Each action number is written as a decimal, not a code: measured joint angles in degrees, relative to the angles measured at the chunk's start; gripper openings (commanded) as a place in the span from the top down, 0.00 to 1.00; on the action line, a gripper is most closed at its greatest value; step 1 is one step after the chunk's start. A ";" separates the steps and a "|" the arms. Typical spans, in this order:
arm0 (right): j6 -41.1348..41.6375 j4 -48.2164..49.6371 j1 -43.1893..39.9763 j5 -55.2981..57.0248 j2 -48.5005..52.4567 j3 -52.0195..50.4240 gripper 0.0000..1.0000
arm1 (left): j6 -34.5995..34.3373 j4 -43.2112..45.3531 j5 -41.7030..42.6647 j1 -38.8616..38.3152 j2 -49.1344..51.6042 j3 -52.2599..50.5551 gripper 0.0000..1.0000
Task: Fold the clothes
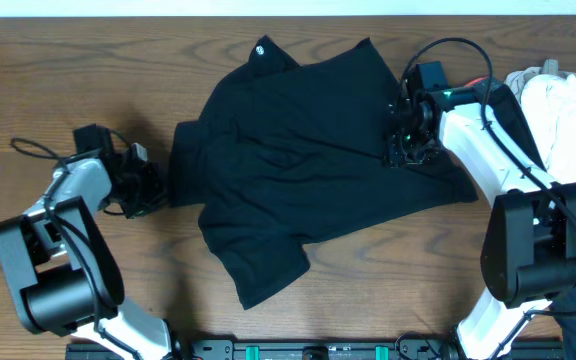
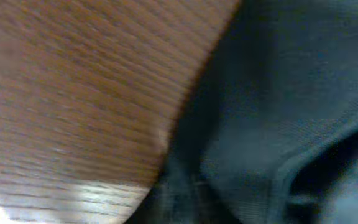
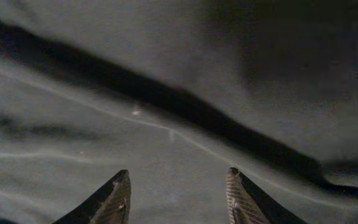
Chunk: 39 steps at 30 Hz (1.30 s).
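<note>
Right gripper (image 3: 178,202): jaws moderately apart, nothing clamped between them; tips poised over wrinkled black cloth, contact not resolvable.
Right gripper position: over right-hand part of black T-shirt (image 1: 298,150), near its upper right edge.
Left gripper (image 1: 151,188): at left edge of shirt, beside bare wood; jaws nearly closed, starting to open.
Shirt location: centre of table (image 1: 68,60), spread open and skewed, neck logo (image 1: 261,48) toward far edge, one sleeve pointing toward near edge.
Shirt condition: creased, ridges across the body; left side possibly bunched or partly turned in, uncertain.
White clothes (image 1: 568,110): heaped at right table edge, well apart from both grippers, unfolded.
Done: shirt laid out and roughly flattened for folding.
Remaining: judged to be nearly everything; no finished fold visible, sleeves and body yet to be turned in, heap at right not yet started.
Progress estimate: early stage.
</note>
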 measured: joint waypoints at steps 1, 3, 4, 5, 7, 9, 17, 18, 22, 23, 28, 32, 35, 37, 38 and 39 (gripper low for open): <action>0.02 -0.04 -0.04 0.13 0.00 0.00 0.52 | 0.15 -0.24 1.40 0.17 -0.07 0.07 0.46; 0.04 -0.13 -0.04 0.22 0.00 0.00 0.53 | 0.15 -1.44 3.80 0.26 -0.09 0.26 0.36; 0.07 -0.24 -0.04 0.28 0.00 0.00 0.53 | 0.46 -2.27 4.42 0.26 -0.09 0.28 0.33; 0.07 -0.35 -0.07 0.37 0.00 0.00 0.53 | 0.52 -3.43 5.20 0.31 -0.09 0.37 0.31; 0.07 -0.63 -0.04 0.42 0.00 0.00 0.54 | 0.48 -5.84 6.34 0.31 -0.09 0.35 0.31; 0.07 -0.68 -0.07 0.44 0.00 0.00 0.54 | 0.46 -7.89 6.99 0.31 -0.02 0.22 0.31; 0.09 -0.85 -0.07 0.48 0.00 0.00 0.53 | -0.81 -9.42 3.63 0.44 0.90 -0.96 0.94; 0.11 -0.85 -0.07 0.50 0.00 0.00 0.53 | -1.31 -9.33 2.32 0.50 0.98 -1.07 0.94; 0.24 -1.16 -0.07 0.57 0.00 0.00 0.53 | -3.13 -8.57 -0.39 0.46 0.52 -1.11 0.94; 0.24 -1.22 -0.07 0.57 0.00 0.00 0.52 | -3.72 -8.11 -1.03 0.63 0.31 -1.11 0.94; 0.26 -1.09 -0.07 0.59 0.07 0.00 0.58 | -5.44 -5.22 -3.87 3.48 -0.48 -0.98 0.94; 0.46 1.75 -0.20 0.59 1.79 0.00 0.68 | -6.03 -3.48 -4.98 6.71 -0.52 -0.63 0.94; 0.79 8.35 -0.66 0.24 4.48 -0.22 0.81 | -6.36 -2.97 -5.27 8.37 -0.52 -0.55 0.94; 0.98 13.88 -1.33 -1.25 5.64 -0.50 0.87 | -6.49 -2.93 -5.46 8.55 -0.55 -0.52 0.94; 1.25 16.26 -1.64 -2.16 5.86 -0.57 0.89 | -6.49 -2.93 -5.53 8.52 -0.59 -0.52 0.94; 1.66 19.08 -2.08 -3.26 5.92 -0.66 0.91 | -6.49 -2.91 -5.57 8.48 -0.59 -0.52 0.94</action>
